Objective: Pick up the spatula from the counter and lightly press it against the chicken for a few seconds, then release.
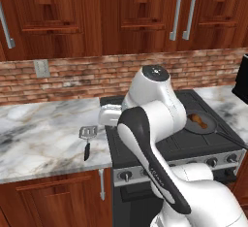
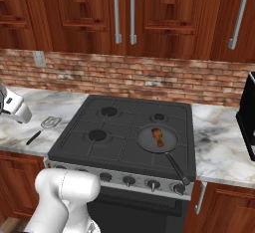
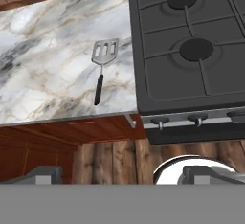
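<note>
1. Near the front edge of the bench point(image 1: 38, 143), just left of the stove point(image 2: 124, 127), the spatula point(image 1: 87, 141) lies flat. Its slotted head points toward the back wall and its black handle toward the front edge.
2. The gripper point(image 3: 125, 174) hangs over that part of the bench, out past its front edge. Its jaws are spread wide with nothing between them, well apart from the spatula.
3. The chicken point(image 2: 158, 136) lies in a pan point(image 2: 144, 140) on the stove's front right burner, well apart from the spatula.
4. The pan's handle points toward the stove's front right corner.
</note>
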